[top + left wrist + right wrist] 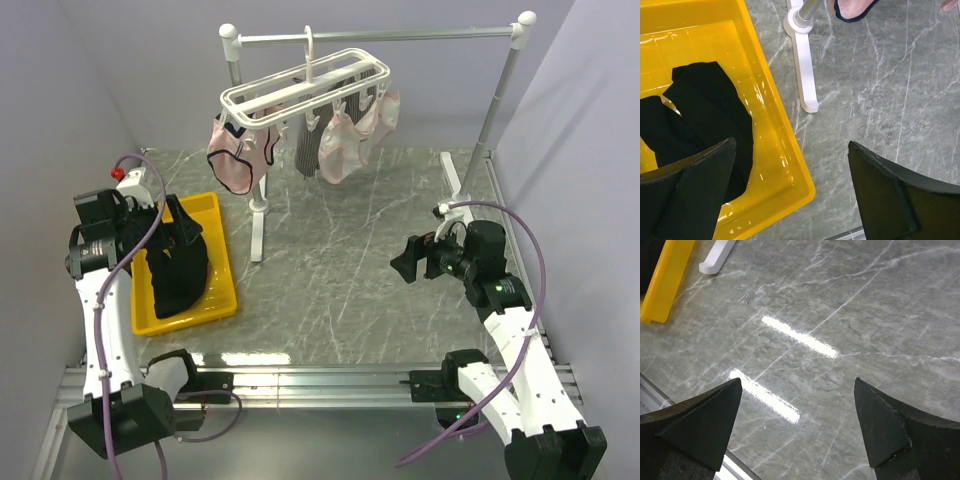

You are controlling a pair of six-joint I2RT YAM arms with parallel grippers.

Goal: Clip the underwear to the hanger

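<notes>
The black underwear lies crumpled in a yellow tray at the left; the left wrist view shows the underwear against the tray's near wall. The white hanger hangs by its hook from the rail at the back, with garments clipped under it. My left gripper hovers open over the tray; in its own view the left gripper straddles the tray's right rim, one finger above the underwear, holding nothing. My right gripper is open above the bare table at the right, and the right gripper holds nothing.
A grey metal rail stand spans the back, its white foot beside the tray. Pale pink underwear, a grey striped garment and more pink pieces hang from the hanger. Walls close in on both sides.
</notes>
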